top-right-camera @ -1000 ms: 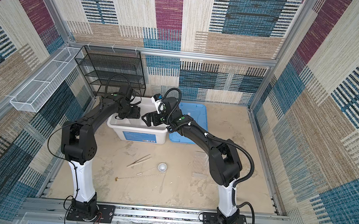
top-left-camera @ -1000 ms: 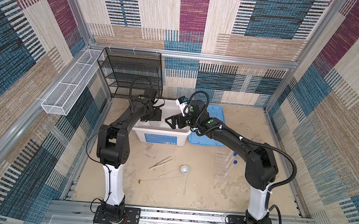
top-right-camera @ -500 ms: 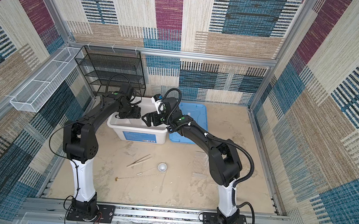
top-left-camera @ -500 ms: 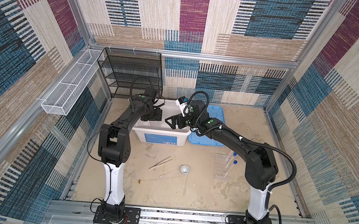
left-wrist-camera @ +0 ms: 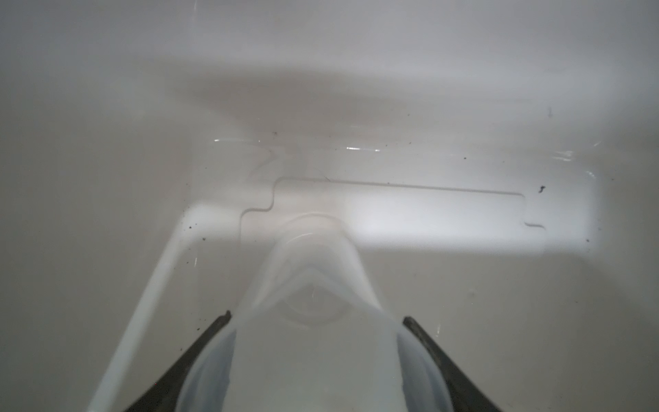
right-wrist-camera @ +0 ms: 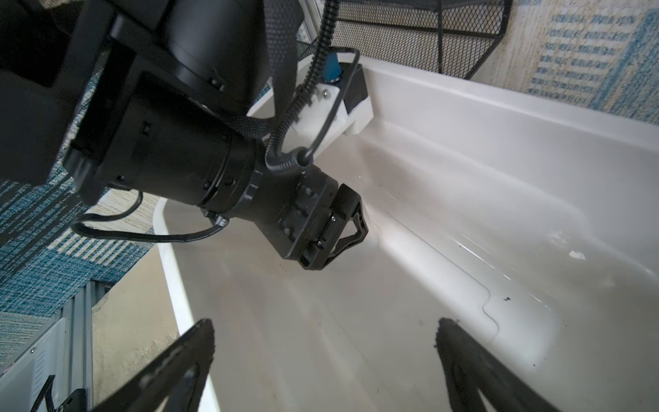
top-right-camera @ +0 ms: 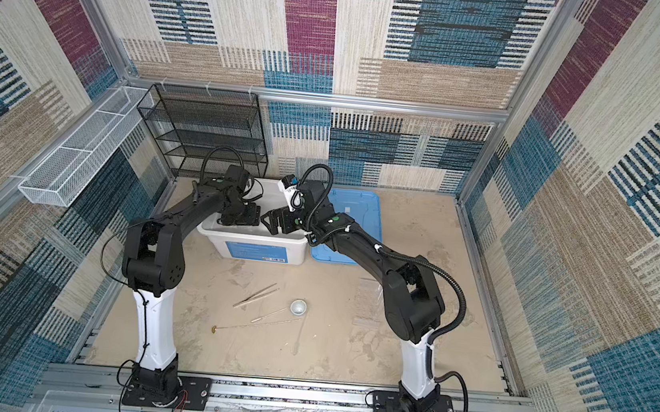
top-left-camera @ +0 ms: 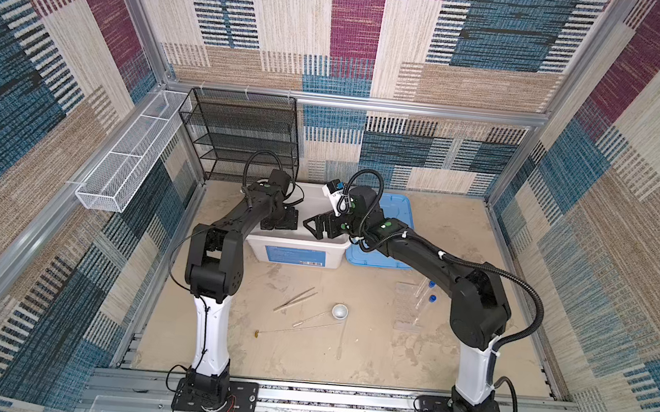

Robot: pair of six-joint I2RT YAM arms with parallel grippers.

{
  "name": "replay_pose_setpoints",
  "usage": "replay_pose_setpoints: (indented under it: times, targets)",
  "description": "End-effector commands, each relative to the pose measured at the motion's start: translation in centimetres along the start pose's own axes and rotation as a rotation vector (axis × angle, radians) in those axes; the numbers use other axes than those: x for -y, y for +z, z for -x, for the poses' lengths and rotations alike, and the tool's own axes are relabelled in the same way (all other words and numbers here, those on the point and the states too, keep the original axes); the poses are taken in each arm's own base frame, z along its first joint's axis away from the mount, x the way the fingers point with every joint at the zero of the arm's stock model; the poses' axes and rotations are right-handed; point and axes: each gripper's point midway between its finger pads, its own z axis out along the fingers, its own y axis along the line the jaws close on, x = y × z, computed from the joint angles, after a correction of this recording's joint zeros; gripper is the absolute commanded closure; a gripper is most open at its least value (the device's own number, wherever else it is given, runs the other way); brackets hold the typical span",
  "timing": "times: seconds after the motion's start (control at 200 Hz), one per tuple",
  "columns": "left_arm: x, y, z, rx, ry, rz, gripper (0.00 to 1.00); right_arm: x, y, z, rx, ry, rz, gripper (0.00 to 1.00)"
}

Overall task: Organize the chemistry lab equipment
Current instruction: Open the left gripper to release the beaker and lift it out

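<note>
Left wrist view: left gripper [left-wrist-camera: 317, 360] is down inside the white bin [left-wrist-camera: 107, 142], jaws spread around a clear beaker [left-wrist-camera: 313, 292] that sits between the fingers.
Right wrist view: right gripper [right-wrist-camera: 326, 360] hangs over the bin's floor with its jaws wide and nothing between them.
Both top views: both arms reach into the bin [top-left-camera: 294, 253]; blue lid [top-left-camera: 398, 218] lies just beside it.
Floor, loose: metal tweezers [top-left-camera: 295, 298], small clear cup [top-left-camera: 339, 311], thin metal rods [top-left-camera: 298, 329].
Right side: blue-capped test tubes [top-left-camera: 427, 296] lie by the clear tube rack [top-left-camera: 407, 307], partly hidden by the right arm.
Back corner: black mesh shelf [top-left-camera: 244, 135] stands behind the bin.
</note>
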Motion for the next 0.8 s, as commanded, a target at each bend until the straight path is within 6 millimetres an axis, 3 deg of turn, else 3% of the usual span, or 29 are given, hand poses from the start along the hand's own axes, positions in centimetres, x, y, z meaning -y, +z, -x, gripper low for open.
replay_pose_setpoints:
  times: [0.0, 0.165, 0.421, 0.461, 0.796]
  targets:
    - [-0.4, 0.7, 0.3, 0.012, -0.025, 0.019, 0.24, 0.0, 0.0, 0.2, 0.013, -0.001, 0.003, 0.02]
    - [-0.3, 0.6, 0.3, 0.016, -0.028, 0.020, 0.18, 0.0, 0.1, -0.1, 0.008, 0.001, 0.003, 0.02]
    - [0.1, 0.7, 1.1, 0.028, -0.019, 0.005, 0.19, -0.2, -0.3, 0.5, 0.028, -0.008, 0.005, 0.02]
    - [0.2, 0.9, 1.1, 0.027, -0.022, -0.002, 0.19, 0.1, -0.1, -0.5, 0.007, -0.002, -0.001, 0.02]
    - [0.4, -0.5, 2.0, 0.062, -0.029, -0.005, 0.00, 0.3, -0.1, -1.1, -0.007, 0.003, -0.006, 0.02]
